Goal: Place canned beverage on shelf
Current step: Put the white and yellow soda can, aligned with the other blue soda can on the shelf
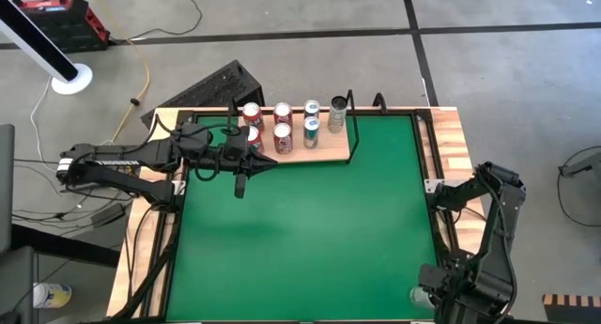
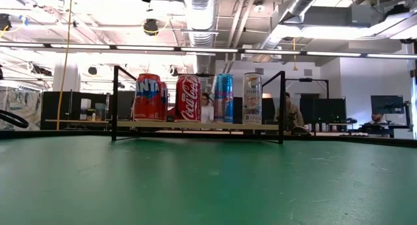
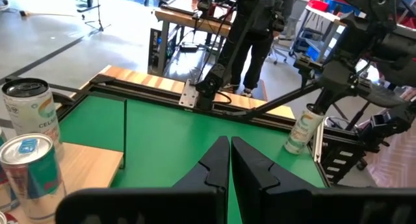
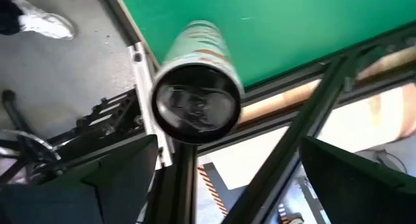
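The shelf (image 1: pixel 324 147), a light-wood board with a black rod frame, sits at the table's far edge. Several cans stand on it: red ones (image 1: pixel 282 136) at its left, pale ones (image 1: pixel 312 124) at its right. A pale canned beverage (image 1: pixel 419 295) stands upright at the table's near right corner, on the green mat. Its dark top (image 4: pixel 195 104) faces the right wrist camera. My right gripper (image 4: pixel 224 175) hangs open above it, pointing down, one finger on each side and clear of it. My left gripper (image 3: pixel 229 160) is shut, level, in front of the shelf's left end (image 1: pixel 266 162).
Black frame rails (image 1: pixel 424 155) run along the table's edges and past the corner can (image 3: pixel 302 130). A person (image 3: pixel 255 29) stands beyond the table in the left wrist view. The green mat (image 1: pixel 310 239) lies bare but for the corner can between shelf and near edge.
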`<action>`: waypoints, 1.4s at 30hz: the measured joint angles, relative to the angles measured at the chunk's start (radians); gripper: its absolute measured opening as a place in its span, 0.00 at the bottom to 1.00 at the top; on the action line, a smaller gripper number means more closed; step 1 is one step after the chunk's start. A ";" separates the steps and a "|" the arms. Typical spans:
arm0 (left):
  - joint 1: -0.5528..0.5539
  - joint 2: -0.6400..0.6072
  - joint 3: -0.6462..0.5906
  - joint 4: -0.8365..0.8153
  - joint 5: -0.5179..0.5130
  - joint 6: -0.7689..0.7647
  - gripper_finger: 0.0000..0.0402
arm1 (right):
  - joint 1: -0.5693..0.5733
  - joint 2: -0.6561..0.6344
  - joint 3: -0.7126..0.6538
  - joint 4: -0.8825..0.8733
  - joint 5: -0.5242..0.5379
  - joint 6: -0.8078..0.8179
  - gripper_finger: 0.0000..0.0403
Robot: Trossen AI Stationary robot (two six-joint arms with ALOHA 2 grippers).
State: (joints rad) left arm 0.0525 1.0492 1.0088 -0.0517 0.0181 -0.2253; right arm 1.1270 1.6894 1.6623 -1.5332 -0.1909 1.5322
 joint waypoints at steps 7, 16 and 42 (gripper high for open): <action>0.000 0.000 0.000 -0.001 0.000 0.000 0.00 | 0.000 0.000 0.000 0.030 0.017 -0.053 0.99; 0.000 0.000 0.000 -0.001 0.002 0.000 0.00 | -0.001 0.000 -0.064 0.100 0.035 -0.129 0.99; 0.000 0.000 -0.001 -0.002 0.005 0.048 0.00 | -0.059 0.000 -0.221 0.240 -0.010 -0.141 0.79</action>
State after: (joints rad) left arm 0.0528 1.0492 1.0080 -0.0540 0.0227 -0.1769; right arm 1.0681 1.6894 1.4414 -1.2930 -0.2007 1.3914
